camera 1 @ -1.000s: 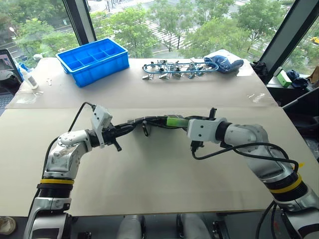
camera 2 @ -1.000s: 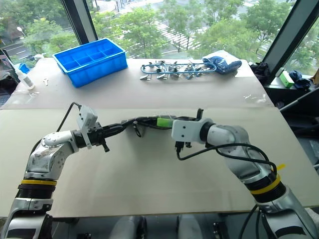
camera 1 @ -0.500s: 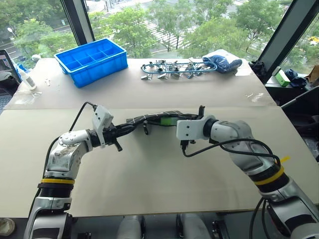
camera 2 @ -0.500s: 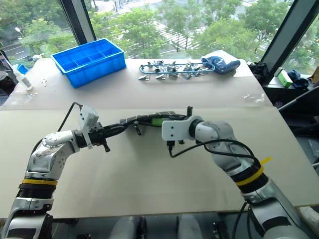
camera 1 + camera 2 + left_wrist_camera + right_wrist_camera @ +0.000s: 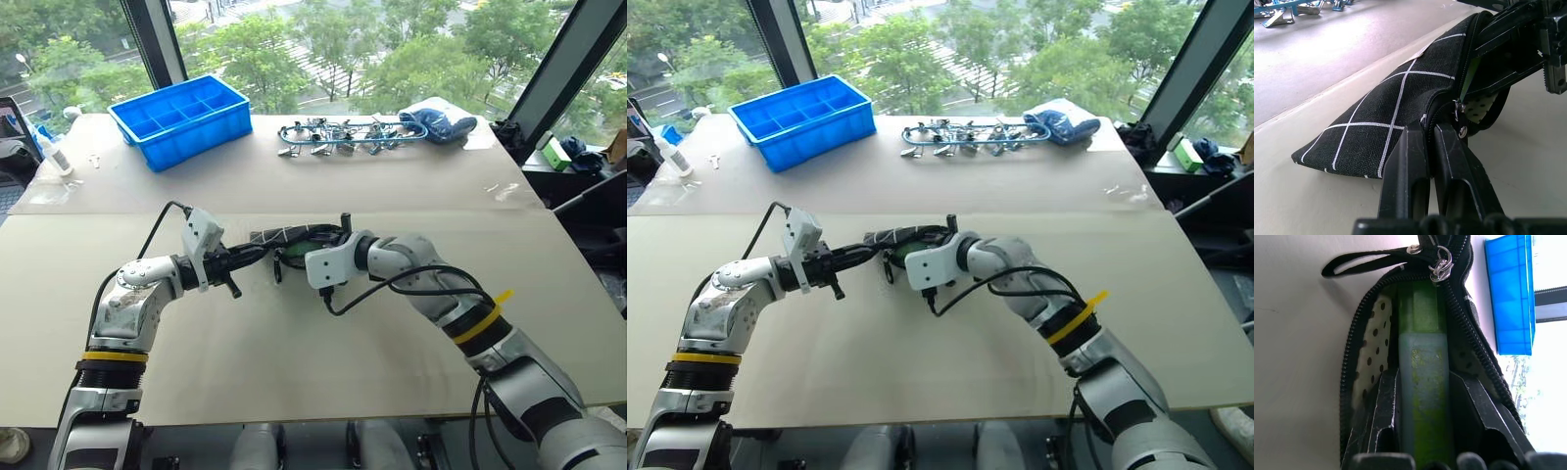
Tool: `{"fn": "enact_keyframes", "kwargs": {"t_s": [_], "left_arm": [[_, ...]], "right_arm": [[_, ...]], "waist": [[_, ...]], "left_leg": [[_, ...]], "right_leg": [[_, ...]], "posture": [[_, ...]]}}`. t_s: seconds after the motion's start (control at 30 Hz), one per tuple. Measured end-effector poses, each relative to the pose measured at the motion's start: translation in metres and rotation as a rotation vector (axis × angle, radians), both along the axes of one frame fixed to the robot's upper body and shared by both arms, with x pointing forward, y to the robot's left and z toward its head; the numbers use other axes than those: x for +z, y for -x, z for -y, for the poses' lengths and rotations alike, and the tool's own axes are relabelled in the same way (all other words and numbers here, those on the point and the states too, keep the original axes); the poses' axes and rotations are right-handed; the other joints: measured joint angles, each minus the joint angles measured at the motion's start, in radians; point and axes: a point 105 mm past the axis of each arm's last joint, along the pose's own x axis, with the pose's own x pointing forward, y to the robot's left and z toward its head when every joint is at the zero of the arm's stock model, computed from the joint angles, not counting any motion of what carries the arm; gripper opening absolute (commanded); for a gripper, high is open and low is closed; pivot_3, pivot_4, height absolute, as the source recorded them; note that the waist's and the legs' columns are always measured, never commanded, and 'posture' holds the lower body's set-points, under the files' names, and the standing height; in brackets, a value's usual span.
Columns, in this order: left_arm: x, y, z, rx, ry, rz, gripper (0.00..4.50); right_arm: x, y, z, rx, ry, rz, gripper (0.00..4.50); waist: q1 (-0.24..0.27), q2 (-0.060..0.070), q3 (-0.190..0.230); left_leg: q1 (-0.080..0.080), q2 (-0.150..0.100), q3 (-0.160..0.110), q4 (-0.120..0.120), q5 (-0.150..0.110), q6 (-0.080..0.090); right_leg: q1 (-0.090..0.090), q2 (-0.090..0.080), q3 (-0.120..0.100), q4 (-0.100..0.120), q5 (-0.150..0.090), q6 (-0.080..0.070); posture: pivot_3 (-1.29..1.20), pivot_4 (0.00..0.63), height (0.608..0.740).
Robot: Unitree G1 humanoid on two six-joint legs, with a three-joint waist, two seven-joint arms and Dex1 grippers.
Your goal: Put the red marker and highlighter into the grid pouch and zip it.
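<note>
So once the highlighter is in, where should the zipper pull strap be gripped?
By the loop of the zipper pull strap, from the table side of the grid pouch: it hangs free beside the open mouth, clear of the highlighter that the right hand holds.

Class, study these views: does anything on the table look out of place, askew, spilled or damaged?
Nothing stands out. The black grid-patterned fabric pouch is open while the right hand pushes the stubby light green highlighter inside, and the left hand pinches its zipper end.
</note>
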Motion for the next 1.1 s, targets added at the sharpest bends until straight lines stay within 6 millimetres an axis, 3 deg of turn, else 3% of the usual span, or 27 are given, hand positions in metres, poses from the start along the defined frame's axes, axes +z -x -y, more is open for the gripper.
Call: {"fn": "enact_keyframes", "kwargs": {"t_s": [0.07,0.13,0.33,0.43,0.57,0.67,0.8,0.93,1.1], "left_arm": [[0.000,0.000,0.000,0.003,0.001,0.001,0.00],[0.001,0.000,0.001,0.000,0.005,0.003,0.00],[0.001,0.001,0.003,-0.005,0.008,0.007,0.00],[0.002,0.001,0.003,-0.005,0.008,0.007,0.00],[0.001,0.001,0.004,-0.010,0.007,0.007,0.00],[0.002,0.001,0.005,-0.015,0.006,0.007,0.00],[0.002,0.001,0.003,-0.012,0.002,0.005,0.00],[0.001,0.001,0.003,-0.013,0.002,0.004,0.00],[0.000,0.001,0.004,-0.015,0.003,-0.010,0.00]], "right_arm": [[-0.001,-0.002,0.000,-0.010,-0.020,-0.019,2.01],[0.000,-0.004,0.002,-0.034,-0.065,-0.081,2.47],[0.019,-0.015,0.031,-0.129,-0.196,-0.192,2.47],[0.035,-0.008,0.044,-0.133,-0.297,-0.295,2.47],[0.058,0.015,0.064,-0.108,-0.470,-0.517,2.47],[0.064,0.040,0.078,-0.080,-0.537,-0.730,2.47],[0.039,0.077,0.093,-0.090,-0.592,-1.058,2.47],[0.004,0.096,0.083,-0.157,-0.611,-1.241,2.47],[-0.039,0.081,0.050,-0.335,-0.610,-1.231,2.47]], "waist": [[0.000,0.000,0.000],[0.001,0.000,0.000],[0.003,0.000,0.000],[0.002,0.000,0.000],[0.003,0.000,0.000],[0.009,0.000,0.000],[0.017,0.000,0.000],[0.013,0.000,0.000],[0.005,0.000,0.000]], "left_leg": [[0.000,0.000,0.000,0.000,0.000,-0.001],[0.000,0.000,0.000,0.000,0.000,-0.001],[0.000,0.000,0.000,0.000,0.000,0.001],[0.000,0.000,-0.002,0.000,-0.002,0.003],[0.000,0.001,-0.006,0.000,-0.003,0.004],[0.000,0.000,-0.008,0.000,-0.003,0.005],[0.001,0.000,-0.009,0.000,-0.004,0.006],[0.001,0.000,-0.008,0.000,-0.004,0.006],[0.001,-0.001,-0.008,0.000,-0.003,0.005]], "right_leg": [[0.000,0.000,0.000,0.000,0.000,0.000],[0.000,0.000,0.000,0.000,0.000,0.000],[0.000,0.000,0.000,0.001,0.000,0.000],[0.000,0.000,0.000,0.001,0.000,0.000],[0.001,0.000,0.000,0.001,0.000,0.000],[0.001,-0.001,-0.001,0.000,0.000,0.000],[0.003,-0.001,-0.001,-0.001,0.000,0.000],[0.001,0.000,0.001,0.000,0.000,0.000],[0.000,0.000,0.001,0.002,0.000,-0.001]], "posture": [[0.00,0.150,0.740],[0.00,0.150,0.740],[0.00,0.150,0.740],[0.00,0.150,0.740],[0.00,0.150,0.740],[0.00,0.150,0.740],[0.00,0.150,0.740],[0.00,0.150,0.740],[0.00,0.150,0.740]]}}
